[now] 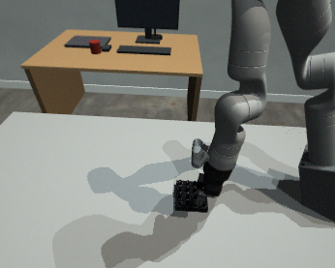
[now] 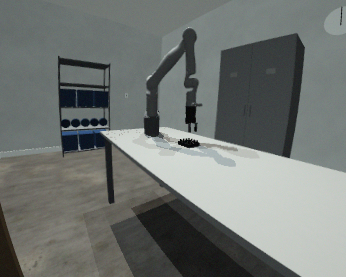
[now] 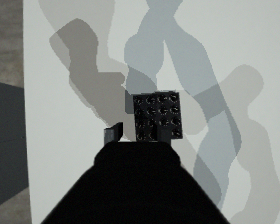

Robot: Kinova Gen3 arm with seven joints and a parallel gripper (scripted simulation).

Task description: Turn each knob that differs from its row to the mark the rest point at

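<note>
The knob box point(image 3: 157, 116) stands on the white worktop point(image 1: 61, 165), and the gripper point(image 3: 139, 134) hangs above it with its fingers spread wide and nothing between them. In the wrist view one finger point(image 3: 113, 133) shows over bare worktop just beside the box, while the other overlaps the box's near edge, so the box lies partly under the gripper and a little to one side of it. In the exterior view the gripper point(image 2: 192, 127) is clear of the box point(image 2: 188, 142), not touching it. From the top view the box point(image 1: 190, 195) sits near the arm's grey base point(image 1: 322, 194), with the arm's black wrist covering its far right corner. The knobs are dark and too small to read; their white lines and printed names cannot be told. The wrist view shows one worktop edge well apart from the box, and open worktop lies around the box on the sides away from the base. On the far wall, a shelf rack point(image 2: 59, 106) holds blue boxes and round blue things.
</note>
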